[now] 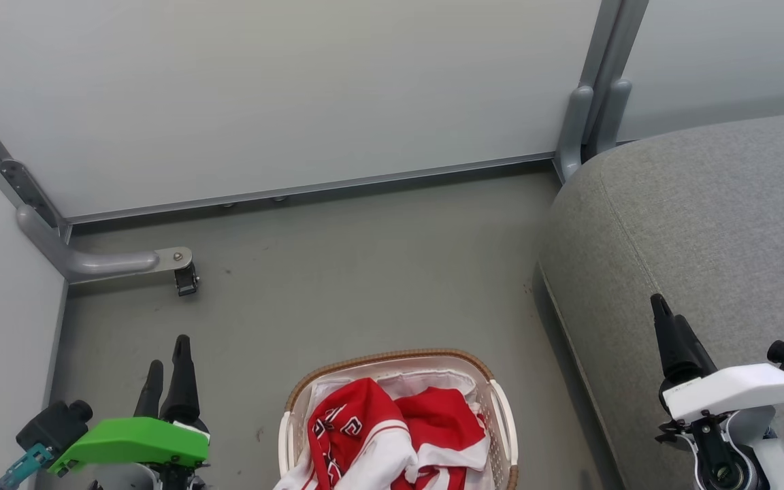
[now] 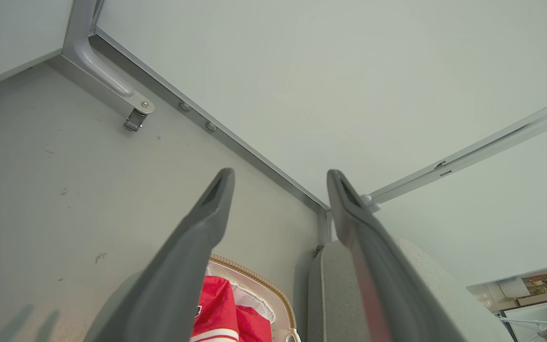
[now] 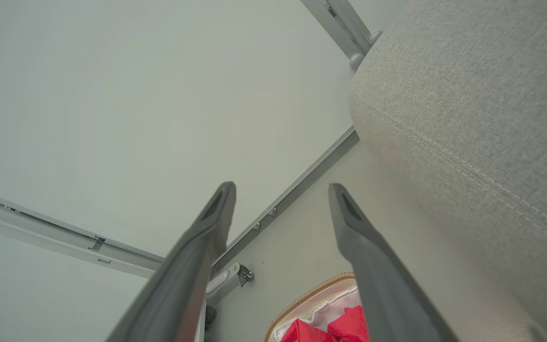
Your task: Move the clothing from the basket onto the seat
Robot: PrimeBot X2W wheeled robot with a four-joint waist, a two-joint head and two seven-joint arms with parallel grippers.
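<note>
The clothing (image 1: pixel 392 435) lies between your two grippers, bunched in the basket (image 1: pixel 392 356). Your left gripper (image 2: pixel 280 172) and right gripper (image 3: pixel 281 186) gape wide, holding nothing. The seat (image 1: pixel 705 224) spreads beside the right one.

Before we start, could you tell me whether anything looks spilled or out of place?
Only slightly: the clothing bulges out of the basket, with a white fold hanging over its near left rim. The basket stands upright beside the seat.
</note>
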